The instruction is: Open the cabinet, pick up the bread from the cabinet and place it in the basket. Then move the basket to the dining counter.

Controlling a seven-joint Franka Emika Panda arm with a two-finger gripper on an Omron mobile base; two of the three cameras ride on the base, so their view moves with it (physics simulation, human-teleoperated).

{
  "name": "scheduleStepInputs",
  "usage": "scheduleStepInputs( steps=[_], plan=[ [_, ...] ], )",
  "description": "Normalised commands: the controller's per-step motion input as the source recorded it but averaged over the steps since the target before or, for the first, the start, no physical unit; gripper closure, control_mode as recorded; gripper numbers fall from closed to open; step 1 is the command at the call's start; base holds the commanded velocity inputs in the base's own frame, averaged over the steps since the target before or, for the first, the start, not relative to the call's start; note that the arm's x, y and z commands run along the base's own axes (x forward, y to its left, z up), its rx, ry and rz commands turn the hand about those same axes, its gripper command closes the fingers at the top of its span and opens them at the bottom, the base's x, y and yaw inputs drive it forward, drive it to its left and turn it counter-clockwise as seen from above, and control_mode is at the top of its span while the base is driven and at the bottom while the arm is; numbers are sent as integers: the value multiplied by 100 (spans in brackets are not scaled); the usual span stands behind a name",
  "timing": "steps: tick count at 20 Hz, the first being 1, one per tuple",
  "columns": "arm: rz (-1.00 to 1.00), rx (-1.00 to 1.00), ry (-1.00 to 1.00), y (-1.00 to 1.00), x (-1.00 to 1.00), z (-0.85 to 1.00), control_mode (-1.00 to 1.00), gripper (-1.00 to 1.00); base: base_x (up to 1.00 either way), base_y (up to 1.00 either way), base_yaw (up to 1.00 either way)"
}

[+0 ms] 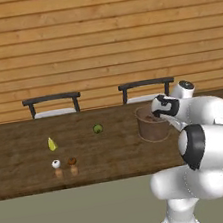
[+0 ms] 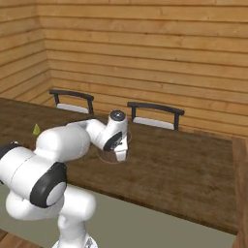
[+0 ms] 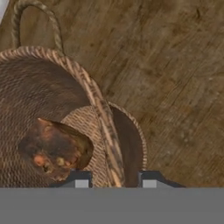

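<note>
The basket (image 3: 57, 109) stands on the dining counter (image 1: 18, 147), the bread (image 3: 54, 151) lying inside it at about eight o'clock in the hand view. The gripper (image 3: 114, 179) straddles the basket's rim, one fingertip inside the wall and one outside, parted slightly; whether they touch the rim cannot be told. Risk: a fingertip catching the rim as the arm lifts away could tip or drag the basket.

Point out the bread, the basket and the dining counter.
bread (image 3: 54, 148), hand view, on its brown crust inside the basket.
basket (image 1: 152, 127), left base view, on its side wall.
dining counter (image 2: 184, 169), right base view, on bare wood.
</note>
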Motion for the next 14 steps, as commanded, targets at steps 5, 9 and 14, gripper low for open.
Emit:
scheduleStepInputs(
  steps=[5, 9, 14],
  plan=[
    [0, 0, -1, 0, -31, 5, -100, -100, 0, 0, 0],
    [0, 0, -3, 8, -59, 56, -100, -100, 0, 0, 0],
    [0, -1, -4, 23, -79, 94, -100, -100, 0, 0, 0]
  ],
)
